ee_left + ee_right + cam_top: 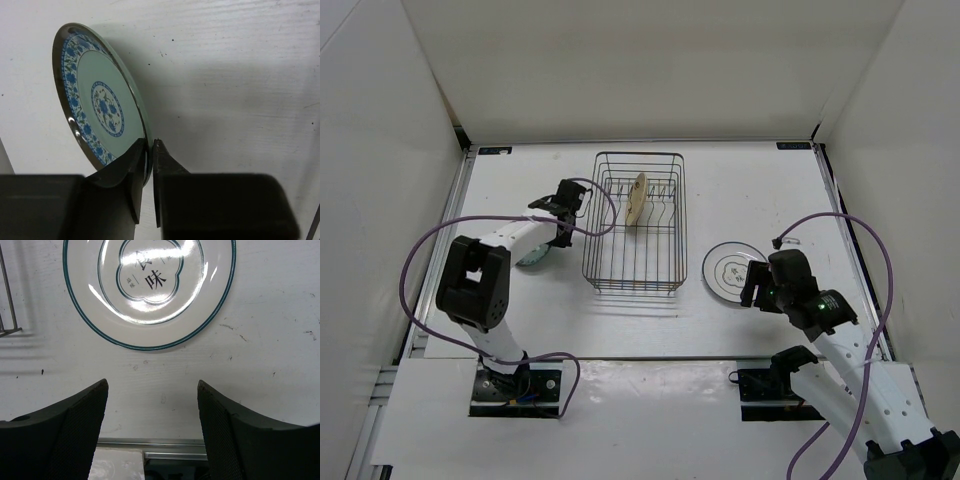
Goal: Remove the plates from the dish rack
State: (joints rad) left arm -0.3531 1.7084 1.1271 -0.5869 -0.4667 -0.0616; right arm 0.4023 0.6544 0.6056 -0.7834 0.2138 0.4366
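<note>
The blue-teal plate (pixel 100 107) stands on edge over the white table, its lower rim pinched between the fingers of my left gripper (pixel 149 146), which is shut on it. From above, only a sliver of this plate (pixel 533 257) shows under the left forearm, left of the dish rack (pixel 590 240). A cream-tan plate (pixel 637 200) stands upright among the rack's prongs. The white plate (pixel 149 290) with its dark rim ring lies flat on the table right of the rack (pixel 730 268). My right gripper (pixel 152 390) hovers just near of it, open and holding nothing.
A corner of the rack's wire (pixel 7 305) shows at the left of the right wrist view. White walls (pixel 380 150) enclose the table on three sides. Purple cables (pixel 420 245) loop beside both arms. A metal rail (pixel 175 442) marks the table's near edge.
</note>
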